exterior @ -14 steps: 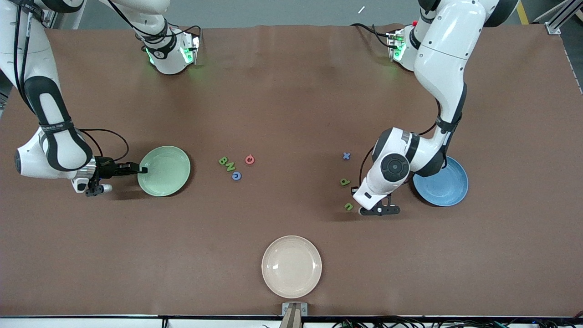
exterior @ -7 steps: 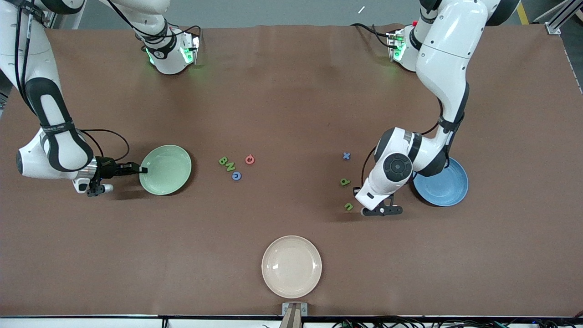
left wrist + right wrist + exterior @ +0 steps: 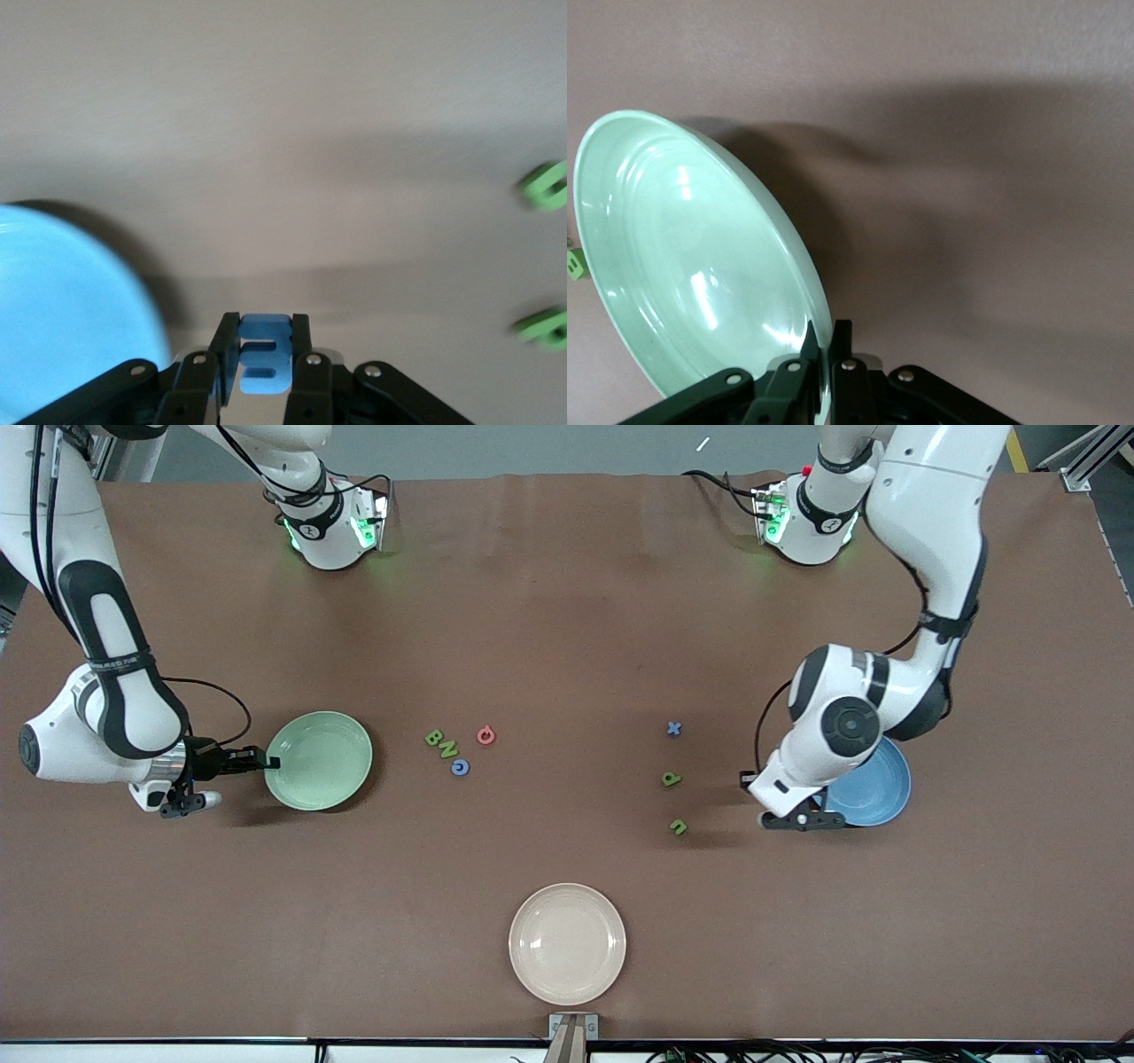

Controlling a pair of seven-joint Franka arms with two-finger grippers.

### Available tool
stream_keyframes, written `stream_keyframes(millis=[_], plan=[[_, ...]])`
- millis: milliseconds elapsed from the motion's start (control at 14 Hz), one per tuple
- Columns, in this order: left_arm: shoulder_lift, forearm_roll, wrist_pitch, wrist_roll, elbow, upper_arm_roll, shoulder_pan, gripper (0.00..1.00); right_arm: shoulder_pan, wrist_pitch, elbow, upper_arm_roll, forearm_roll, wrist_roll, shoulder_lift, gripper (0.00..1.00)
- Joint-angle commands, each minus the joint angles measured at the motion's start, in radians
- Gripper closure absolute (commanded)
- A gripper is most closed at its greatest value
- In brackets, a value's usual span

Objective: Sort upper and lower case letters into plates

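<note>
My left gripper (image 3: 797, 817) hangs just beside the rim of the sky blue plate (image 3: 879, 795), shut on a small blue letter (image 3: 264, 354) that stands upright between its fingers. My right gripper (image 3: 266, 762) is shut on the rim of the mint green plate (image 3: 323, 760), on the edge toward the right arm's end of the table. Near the table's middle lie a green B (image 3: 433, 737), a green N (image 3: 449, 748), a blue c (image 3: 460, 767) and a red letter (image 3: 485, 735). A blue x (image 3: 674, 728) and two green letters (image 3: 671, 779) (image 3: 678, 827) lie closer to the blue plate.
A cream-beige plate (image 3: 567, 943) sits near the table's front edge, nearer to the front camera than all the letters. The left arm's wrist hangs over the blue plate. Both arm bases stand along the table's back edge.
My left gripper has carried the blue letter away from the green letters to the blue plate's rim. My right gripper, holding the green plate's rim, has risen slightly.
</note>
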Motion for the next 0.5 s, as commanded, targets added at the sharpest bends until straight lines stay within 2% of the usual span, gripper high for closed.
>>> stream_keyframes(millis=[0, 285, 428], plan=[[-0.105, 0.052, 0.0, 0.111, -0.14, -0.007, 0.082, 0.89, 0.034, -0.014, -0.018, -0.002, -0.054, 0.1, -0.045, 1.0], [-0.113, 0.14, 0.019, 0.22, -0.197, -0.008, 0.197, 0.89, 0.021, -0.008, -0.018, -0.007, -0.057, 0.093, -0.036, 0.98], [-0.096, 0.175, 0.051, 0.257, -0.203, -0.008, 0.247, 0.89, -0.019, -0.003, -0.016, -0.007, -0.06, 0.067, -0.025, 0.98]])
